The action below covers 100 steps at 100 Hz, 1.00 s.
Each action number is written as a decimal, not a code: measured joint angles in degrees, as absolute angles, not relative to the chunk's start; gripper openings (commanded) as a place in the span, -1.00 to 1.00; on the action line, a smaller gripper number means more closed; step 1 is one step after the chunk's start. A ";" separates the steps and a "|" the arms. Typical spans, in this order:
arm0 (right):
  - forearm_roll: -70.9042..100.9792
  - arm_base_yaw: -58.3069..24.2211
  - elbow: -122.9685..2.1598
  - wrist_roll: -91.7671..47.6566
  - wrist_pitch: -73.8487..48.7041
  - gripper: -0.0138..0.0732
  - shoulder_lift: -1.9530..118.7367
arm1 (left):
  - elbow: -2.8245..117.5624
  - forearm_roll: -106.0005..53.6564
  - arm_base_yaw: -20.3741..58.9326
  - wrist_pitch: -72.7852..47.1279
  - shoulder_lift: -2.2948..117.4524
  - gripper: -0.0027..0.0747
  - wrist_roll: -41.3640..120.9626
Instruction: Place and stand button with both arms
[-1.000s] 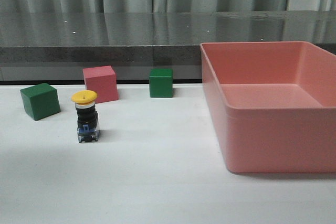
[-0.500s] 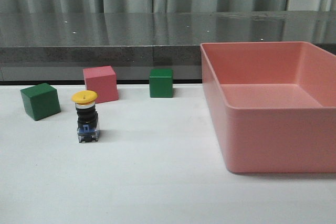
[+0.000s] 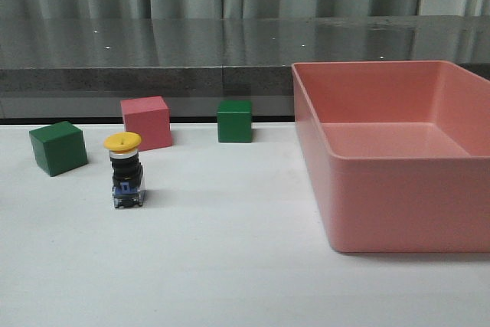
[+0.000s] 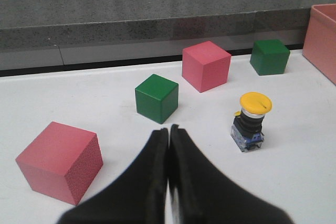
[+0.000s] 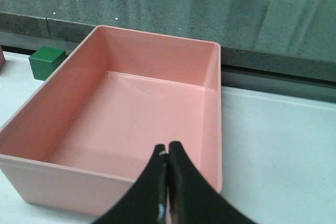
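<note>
Far left on the white bench, a pink cube sits alone, seen only from the left wrist camera. Next comes a green cube, then the button, standing upright on its blue-and-clear base with the yellow cap on top, out in the open on the bench and touching nothing. Just behind it sits a second pink cube, and further right, near the back edge, another green cube. The left pincer is clenched, fingers pressed together with nothing between them, hanging near the first green cube and well clear of the button, which is off to one side of it. Moving right, the big pink bin takes up that side of the bench. The right pincer is clenched too, gripping nothing, poised above the bin's near wall. Neither arm shows in the front view.
</note>
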<state>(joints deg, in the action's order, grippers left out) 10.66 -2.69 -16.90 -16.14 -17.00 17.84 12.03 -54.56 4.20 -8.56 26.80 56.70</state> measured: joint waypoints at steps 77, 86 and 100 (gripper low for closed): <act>10.66 -2.69 -16.90 -16.14 -17.00 -0.86 17.84 | 8.80 -12.89 4.20 -6.83 15.45 -0.98 18.54; 10.66 -2.69 -16.90 -16.14 -17.00 -0.86 17.84 | 5.54 -6.83 4.20 -6.87 10.45 -0.98 12.22; 10.66 -2.69 -16.90 -16.14 -17.00 -0.86 17.84 | 0.03 -0.62 4.20 -7.09 1.70 -0.98 5.55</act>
<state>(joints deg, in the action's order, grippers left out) 10.66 -2.69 -16.90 -16.14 -17.00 17.84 0.03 -0.62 4.20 -7.09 1.70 5.55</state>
